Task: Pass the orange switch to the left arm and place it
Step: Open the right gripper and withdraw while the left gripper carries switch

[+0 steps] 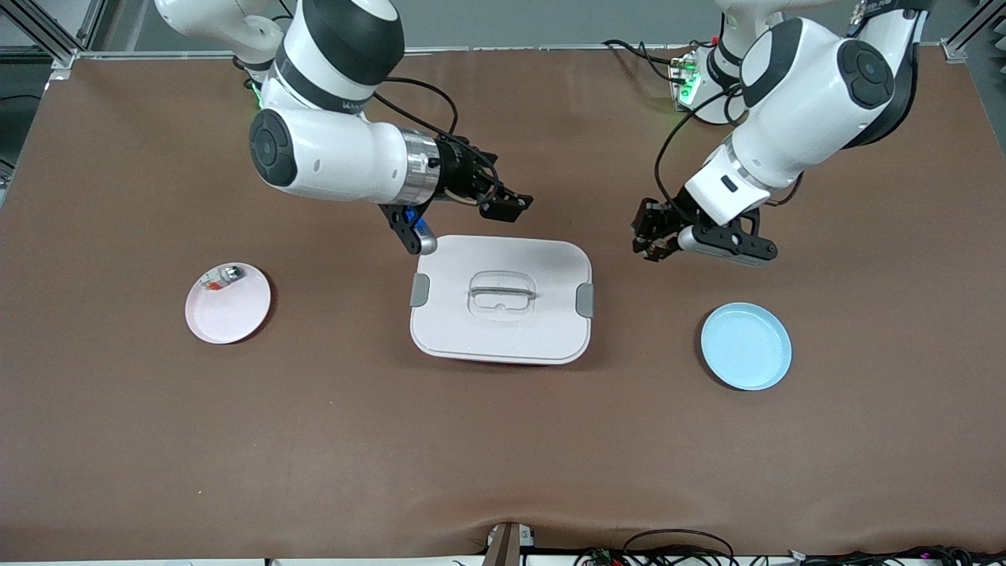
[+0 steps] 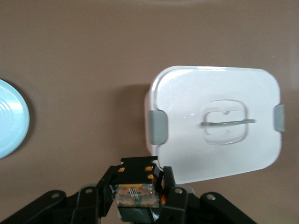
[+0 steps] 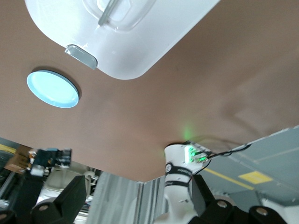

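My left gripper (image 1: 651, 242) is shut on the orange switch (image 2: 137, 185), a small black piece with orange marks. It holds the switch in the air over bare table between the white box (image 1: 503, 334) and the blue plate (image 1: 746, 346). In the left wrist view the switch sits between the fingers (image 2: 172, 186), with the box (image 2: 219, 93) farther off. My right gripper (image 1: 507, 203) is open and empty. It is up in the air over the table beside the box's edge nearest the arm bases and points toward the left arm. Its spread fingers (image 3: 70, 198) show in the right wrist view.
A pink plate (image 1: 236, 314) toward the right arm's end holds a small silvery-clear piece (image 1: 222, 276). The box has grey side latches (image 1: 420, 290) and a recessed lid handle (image 1: 502, 294). Cables lie along the table's front edge.
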